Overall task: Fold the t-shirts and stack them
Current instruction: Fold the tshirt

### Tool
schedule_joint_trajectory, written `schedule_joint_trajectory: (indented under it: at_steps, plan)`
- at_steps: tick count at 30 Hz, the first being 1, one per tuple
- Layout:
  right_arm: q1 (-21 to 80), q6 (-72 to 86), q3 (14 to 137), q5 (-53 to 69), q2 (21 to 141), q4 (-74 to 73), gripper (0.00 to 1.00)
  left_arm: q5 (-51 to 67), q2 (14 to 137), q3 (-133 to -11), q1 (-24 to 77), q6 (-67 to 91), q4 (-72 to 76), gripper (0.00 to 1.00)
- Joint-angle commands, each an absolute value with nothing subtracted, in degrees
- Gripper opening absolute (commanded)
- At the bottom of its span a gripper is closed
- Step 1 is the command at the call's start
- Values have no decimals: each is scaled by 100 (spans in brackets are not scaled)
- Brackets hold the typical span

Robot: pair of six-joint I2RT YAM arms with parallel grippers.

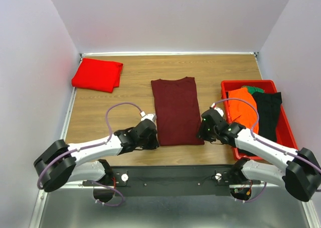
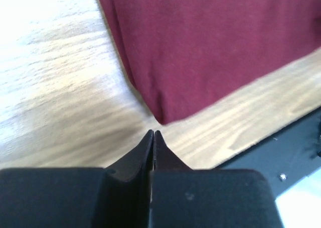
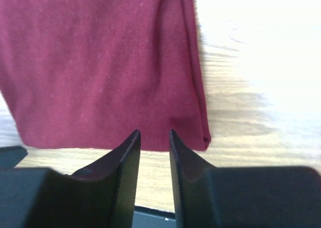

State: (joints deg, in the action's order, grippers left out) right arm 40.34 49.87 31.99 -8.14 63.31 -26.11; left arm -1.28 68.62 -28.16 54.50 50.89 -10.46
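Two near corners of the maroon shirt (image 1: 174, 110), which lies as a long folded strip in the middle of the table (image 1: 220, 72), look like my best holds: light, limp cloth, layered at the edges, likely to sag and slip unless I pinch every layer at once. My left gripper (image 2: 153, 132) has fingers pressed together on nothing, tips just off the near left corner; my right gripper (image 3: 154, 133) stands part open and empty, tips at the near hem beside the right corner. Red shirt (image 1: 97, 74) sits folded at the far left
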Motion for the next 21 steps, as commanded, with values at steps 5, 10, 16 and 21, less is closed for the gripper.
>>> schedule_joint_trajectory:
  at_steps: [5,10,16,21]
  plan:
    - [4061,5457,3006,-1108,5924,-3234,43,-158,5977,-2795,5484,5203,-1126,46]
    - [4061,5581,2769,-1072,5792,-3234,55,-26,6248,-2593,5484,5247,-625,51]
    - [4061,5651,2716,-1274,5835,-3252,58,106,6600,-2399,5484,5361,-123,53]
    - [4061,5713,2716,-1520,6073,-3217,57,53,6741,-2338,5484,5414,-35,52]
